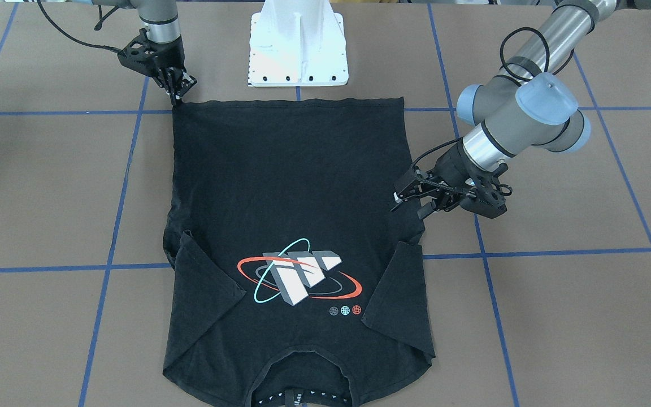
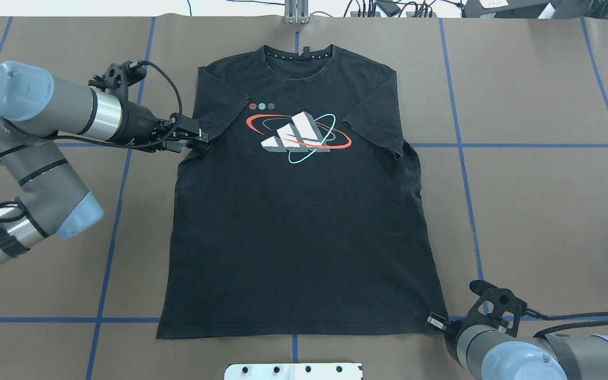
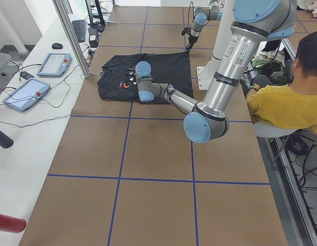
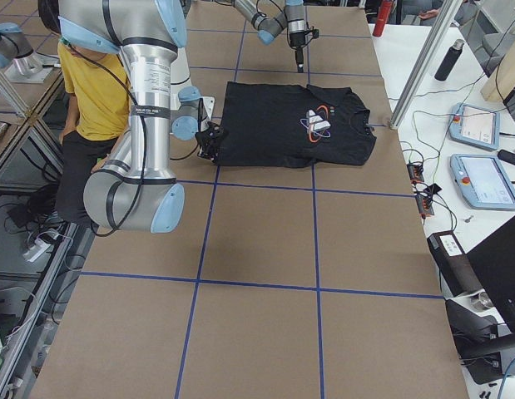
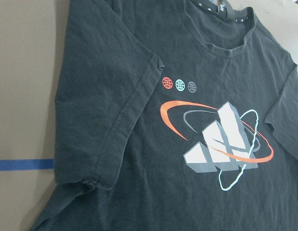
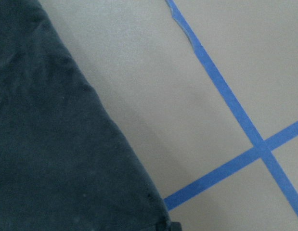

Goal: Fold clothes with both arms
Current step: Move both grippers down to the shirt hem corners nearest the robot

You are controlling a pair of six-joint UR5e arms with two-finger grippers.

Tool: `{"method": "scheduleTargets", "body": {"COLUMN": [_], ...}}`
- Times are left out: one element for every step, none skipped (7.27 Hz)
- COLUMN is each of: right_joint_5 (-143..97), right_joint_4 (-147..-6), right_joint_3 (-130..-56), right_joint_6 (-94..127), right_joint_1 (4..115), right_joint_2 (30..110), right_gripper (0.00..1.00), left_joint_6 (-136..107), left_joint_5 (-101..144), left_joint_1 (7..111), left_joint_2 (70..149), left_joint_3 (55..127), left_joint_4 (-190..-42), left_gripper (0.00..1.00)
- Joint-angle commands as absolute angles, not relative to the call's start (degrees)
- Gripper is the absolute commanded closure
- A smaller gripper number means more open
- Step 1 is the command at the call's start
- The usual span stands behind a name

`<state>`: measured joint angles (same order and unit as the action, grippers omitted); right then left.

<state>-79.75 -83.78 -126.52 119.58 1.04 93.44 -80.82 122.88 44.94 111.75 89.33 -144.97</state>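
The T-shirt (image 2: 293,227) lies flat in the middle of the table, logo (image 2: 298,138) up. Its long axis runs straight out from the table edge where my base plate (image 1: 297,51) stands to the far edge: hem nearest me, collar (image 2: 298,53) farthest away. Both sleeves are turned in over the chest.

My left claw (image 1: 409,206) hovers at the side of the shirt that faces the table's left end, its tips above the cloth where the left sleeve (image 2: 219,111) meets the body. From the front the two fingers look parted, and no cloth is lifted, so I judge it released rather than gripping. From there the shirt stretches away toward the table's right end, and the logo is just ahead of my wrist camera.

My right claw (image 1: 178,95) points straight down onto the hem corner on the right side, close to the base edge of the table. The tips meet the cloth at that corner, and they are clenched on it.

So my two claws stand on opposite long sides and at opposite ends: the left is nearer the collar, the right nearer the hem. For a fold along the long axis I would judge that one claw must first shift so both hold the same side.
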Motion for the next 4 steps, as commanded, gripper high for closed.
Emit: {"method": "scheduleTargets", "body": {"right_joint_5": [-81.2, -81.56, -81.65, -81.65], "right_joint_4": [-83.85, -83.85, -83.85, -83.85], "right_joint_3": [-129.54, -129.64, -129.73, -129.73], "right_joint_6": [119.53, 119.62, 119.62, 119.62], "right_joint_1": [1.05, 1.05, 1.05, 1.05], "right_joint_2": [95.44, 95.54, 95.54, 95.54], "right_gripper": [1.0, 1.0, 1.0, 1.0], "left_joint_6": [-86.56, -93.97, -94.91, -95.01], "left_joint_5": [120.34, 114.14, 111.21, 109.44], "left_joint_1": [39.06, 32.41, 28.69, 25.0], "left_joint_2": [100.86, 95.24, 89.18, 83.55], "left_joint_3": [101.28, 106.65, 111.57, 116.49], "left_joint_4": [-144.93, -144.84, -143.71, -142.4], "left_gripper": [0.18, 0.0, 0.0, 0.0]}}
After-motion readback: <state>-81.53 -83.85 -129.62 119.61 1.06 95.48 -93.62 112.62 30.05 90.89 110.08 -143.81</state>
